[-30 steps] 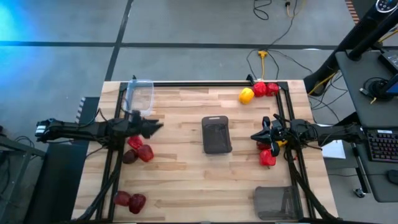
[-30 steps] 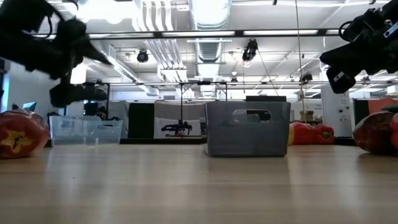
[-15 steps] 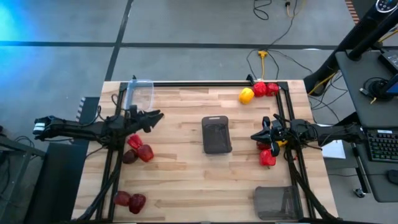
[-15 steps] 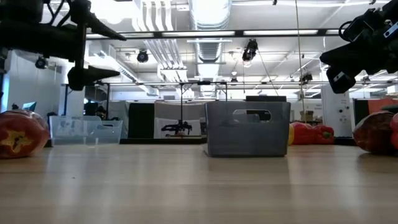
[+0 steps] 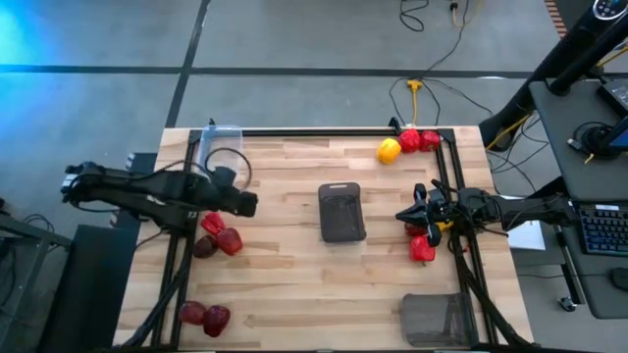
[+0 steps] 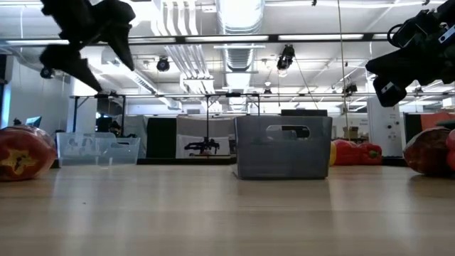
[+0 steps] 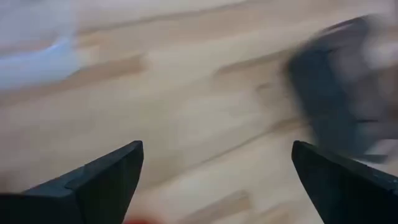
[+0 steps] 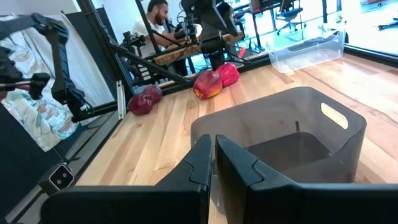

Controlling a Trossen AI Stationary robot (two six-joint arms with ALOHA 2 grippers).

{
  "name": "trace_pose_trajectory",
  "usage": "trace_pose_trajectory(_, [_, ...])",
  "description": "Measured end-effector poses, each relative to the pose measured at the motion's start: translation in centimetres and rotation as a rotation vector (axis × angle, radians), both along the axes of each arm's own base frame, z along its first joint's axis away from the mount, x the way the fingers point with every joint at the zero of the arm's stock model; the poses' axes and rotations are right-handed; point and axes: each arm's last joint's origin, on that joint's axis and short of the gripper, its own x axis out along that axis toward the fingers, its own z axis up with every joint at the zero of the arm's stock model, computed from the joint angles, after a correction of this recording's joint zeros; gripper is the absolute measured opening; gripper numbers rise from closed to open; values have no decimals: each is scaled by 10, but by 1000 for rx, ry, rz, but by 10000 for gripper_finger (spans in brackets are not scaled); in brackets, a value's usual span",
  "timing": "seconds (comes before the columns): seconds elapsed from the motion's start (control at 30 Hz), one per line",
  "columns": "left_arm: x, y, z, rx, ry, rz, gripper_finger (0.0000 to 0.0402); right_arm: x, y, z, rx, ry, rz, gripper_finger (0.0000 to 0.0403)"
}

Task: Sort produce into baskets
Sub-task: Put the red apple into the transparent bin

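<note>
3 baskets on the table (image 5: 285,294). Clear bin (image 5: 222,151) at the far left: nothing visible inside. Centre grey mesh bin (image 5: 341,212): nothing visible inside. Second mesh bin (image 5: 435,319) at the near right edge: contents cannot be told. All produce lies loose on the wood: a red cluster (image 5: 218,235) beside the left gripper (image 5: 245,203), fingers spread wide, empty; a red pepper (image 5: 422,248) under the right gripper (image 5: 407,216), fingers pressed together, empty.

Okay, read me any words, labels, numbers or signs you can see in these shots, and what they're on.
None can be read.
The grey bin, clear bin, peppers and wooden table carry no lettering.
Anything in the room behind the table is too small to read.
</note>
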Motion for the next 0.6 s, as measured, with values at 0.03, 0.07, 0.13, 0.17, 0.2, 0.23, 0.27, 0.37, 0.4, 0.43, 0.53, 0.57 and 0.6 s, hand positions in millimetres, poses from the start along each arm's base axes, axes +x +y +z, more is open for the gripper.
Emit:
trace_pose_trajectory(0.03, [2,-2,1,-17,61,41,393,0,0,0,0,0,1,13])
trace_pose_trajectory(0.07, [4,-4,1,-38,119,86,393,0,0,0,0,0,0,13])
trace_pose_trajectory(0.13, [8,-7,0,-82,223,167,393,0,0,0,0,0,1,13])
trace_pose_trajectory(0.17, [11,-8,-1,-102,270,185,393,0,0,0,0,0,1,13])
trace_pose_trajectory(0.2, [13,-9,-3,-117,312,189,393,0,0,0,0,0,0,13])
trace_pose_trajectory(0.23, [16,-10,-5,-127,346,184,393,0,0,0,0,0,1,13])
trace_pose_trajectory(0.27, [19,-10,-8,-133,387,163,393,0,0,0,0,0,0,13])
trace_pose_trajectory(0.37, [21,-4,-16,-187,525,105,393,0,0,0,0,0,0,13])
trace_pose_trajectory(0.4, [20,0,-18,-207,578,84,393,0,0,0,0,0,0,13])
trace_pose_trajectory(0.43, [19,5,-20,-229,624,67,393,0,0,0,0,0,0,13])
trace_pose_trajectory(0.53, [16,23,-24,-303,723,20,393,0,0,0,-1,0,1,13])
trace_pose_trajectory(0.57, [17,29,-25,-328,740,-2,393,0,0,0,-1,0,0,13])
trace_pose_trajectory(0.6, [18,34,-27,-354,752,-33,393,0,0,0,0,0,1,13])
